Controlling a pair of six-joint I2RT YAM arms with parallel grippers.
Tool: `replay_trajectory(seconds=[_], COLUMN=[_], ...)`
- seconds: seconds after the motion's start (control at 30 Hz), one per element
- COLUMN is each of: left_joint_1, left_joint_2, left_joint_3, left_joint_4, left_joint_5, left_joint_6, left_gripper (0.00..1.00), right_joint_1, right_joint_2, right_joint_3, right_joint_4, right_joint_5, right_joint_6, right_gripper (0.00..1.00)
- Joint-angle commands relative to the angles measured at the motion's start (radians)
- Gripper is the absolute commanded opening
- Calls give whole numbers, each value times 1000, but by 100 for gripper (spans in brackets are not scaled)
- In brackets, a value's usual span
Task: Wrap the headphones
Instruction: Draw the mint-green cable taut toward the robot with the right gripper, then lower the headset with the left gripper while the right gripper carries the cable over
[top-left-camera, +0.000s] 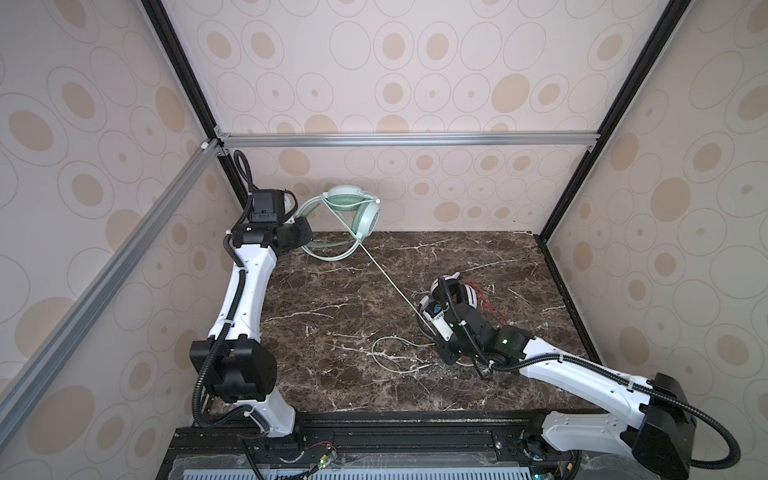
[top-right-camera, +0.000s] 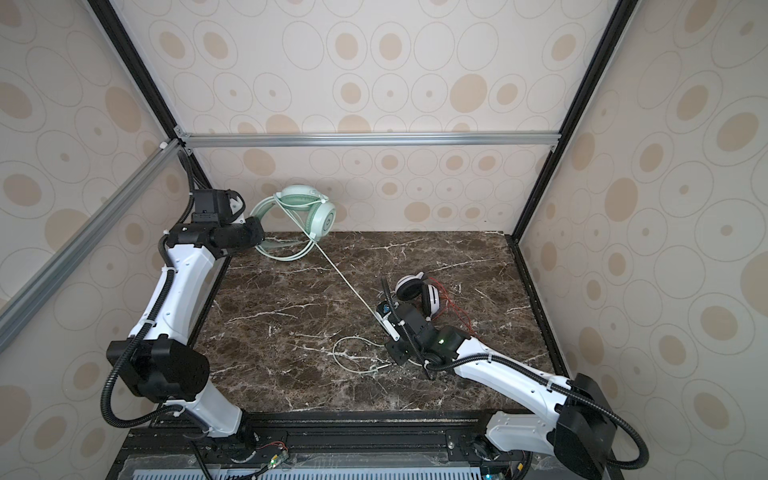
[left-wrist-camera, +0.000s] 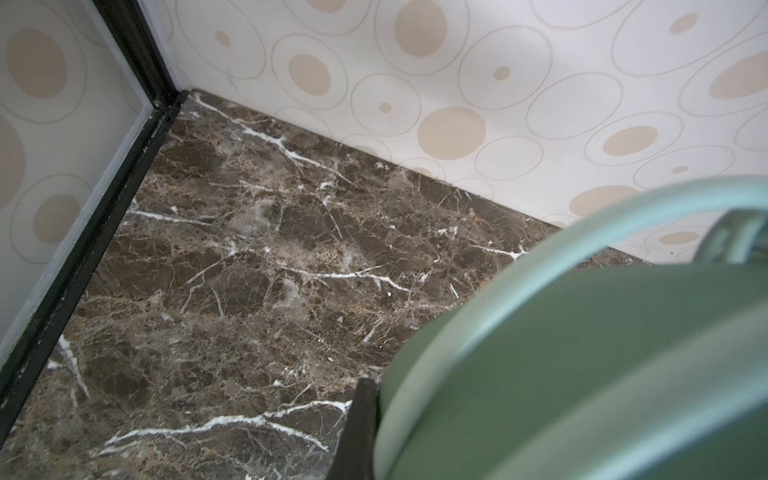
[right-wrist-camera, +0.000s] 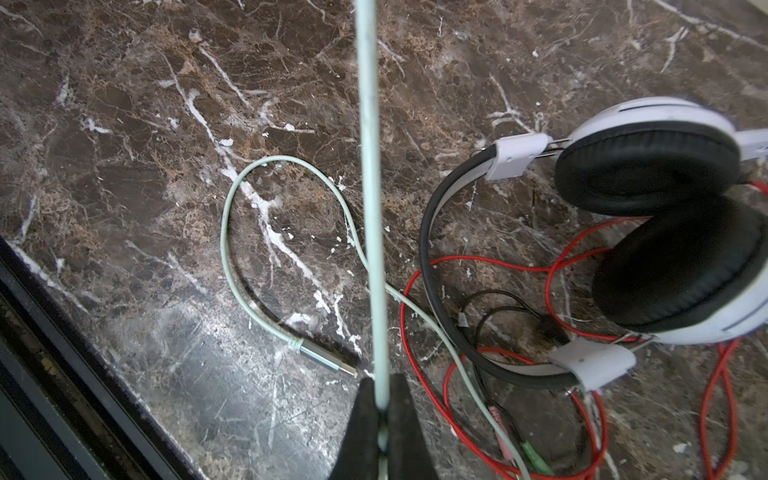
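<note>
Tension is running along the pale green cable (right-wrist-camera: 368, 166): I am watching my right gripper (right-wrist-camera: 382, 401) pinching it at four o'clock, beside the white-and-black over-ear headset (right-wrist-camera: 665, 216) with its thin red cable (right-wrist-camera: 478, 259) lying on the brown marble tabletop (right-wrist-camera: 124, 124). My left gripper (top-left-camera: 302, 230) is clenching the mint-green over-ear headset (top-left-camera: 369, 219) at eleven o'clock.

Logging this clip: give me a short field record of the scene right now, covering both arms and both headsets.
left gripper: shut on the headband of the mint-green headset, raised at back left
right gripper: shut on the pale green cable
cable run: taut from mint-green headset to right gripper; tail and plug lie looped on the table
white-and-black headset: on the table by the right gripper, red cable loose, untouched
wrap status: neither cable fully wrapped
</note>
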Motion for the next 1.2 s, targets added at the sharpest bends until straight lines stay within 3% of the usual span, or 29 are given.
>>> replay_trajectory(seconds=[0.0,0.23,0.5,0.67,0.8,1.0,1.17], left_joint_1=[-3,-151,-267,-335,-391,-487,-566], left_joint_2=[-68,-80,-54,-90,-127,-151,-177], left_joint_3=[-48,-121,-137,-203,-254,-305,-357], left_joint_4=[178,165,119,151,148,99,79], left_joint_5=[-164,-471,-675,-686,-689,-638,-618], left_joint_6=[-83,-72,10,167,264,330,355], left_gripper=[0,0,0,0,0,0,0], right_joint_1=[7,66,105,105,106,101,85], right_joint_2=[-53,-75,-38,17,24,67,112], right_joint_3=[48,196,401,547,601,670,707], right_joint_4=[-216,-307,-406,-448,-381,-289,-228], right_joint_5=[12,44,157,290,353,351,300], right_joint_6=[-57,-164,-287,-405,-516,-641,-652], right_gripper=[0,0,0,0,0,0,0])
